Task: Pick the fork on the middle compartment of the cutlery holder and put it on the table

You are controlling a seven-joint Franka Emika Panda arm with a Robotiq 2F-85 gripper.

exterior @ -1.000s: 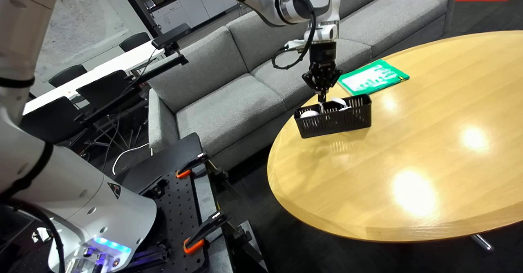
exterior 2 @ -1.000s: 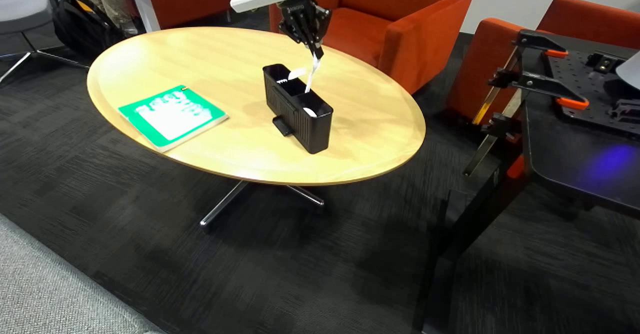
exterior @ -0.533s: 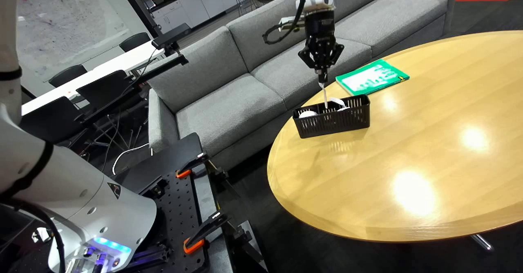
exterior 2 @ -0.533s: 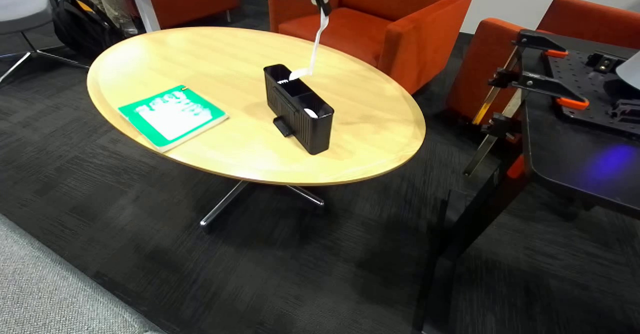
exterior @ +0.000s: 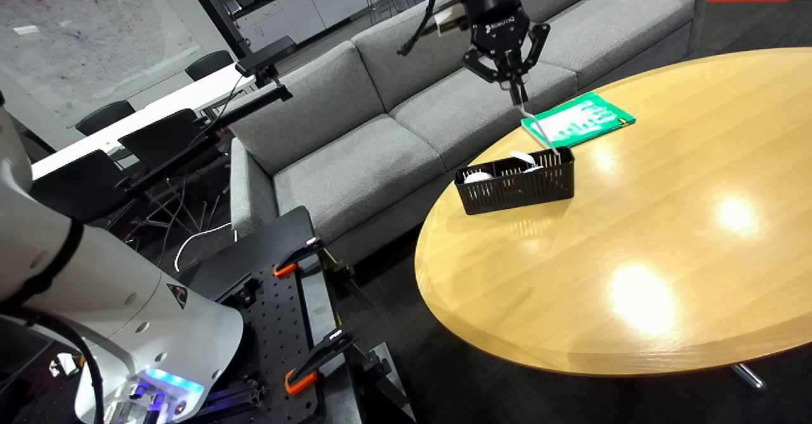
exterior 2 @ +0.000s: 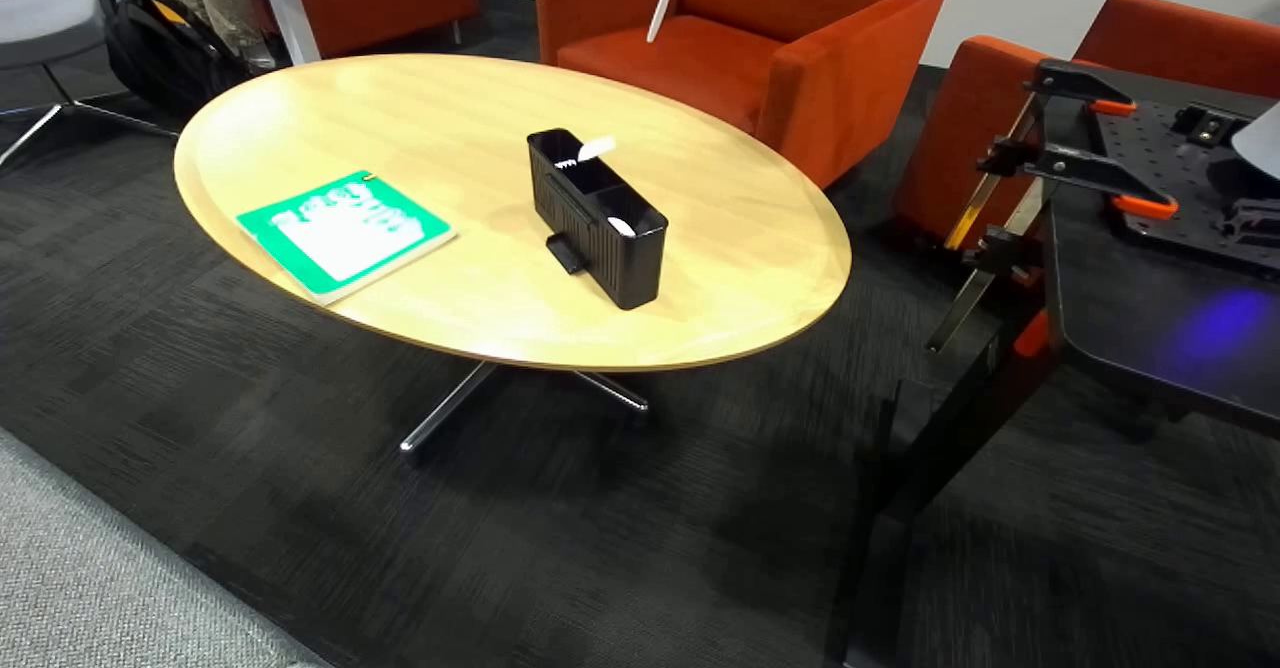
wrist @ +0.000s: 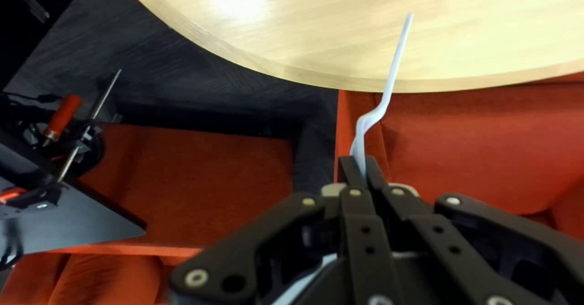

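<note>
The fingers (wrist: pixel 349 172) are clenching the fork (wrist: pixel 389 86) in the air, pinching it at one end while the rest is jutting past their tips; whether that is the prongs or the handle they are gripping, I cannot tell. In the wrist view the fork is slanting, bending close to the fingers, its free end showing against the glossy light-wood table (wrist: pixel 301 26). On that table the black cutlery holder (exterior 2: pixel 632 263) is standing upright, and the fork is hanging clear of it, higher than its rim. White pieces (exterior 2: pixel 597 149) are poking out of the holder's top. A green booklet (exterior: pixel 574 121) is lying flat near the holder. Beside the table a grey sofa (exterior: pixel 349 157) is stretching away, and an orange armchair (exterior 2: pixel 860 88) is standing near its edge.
</note>
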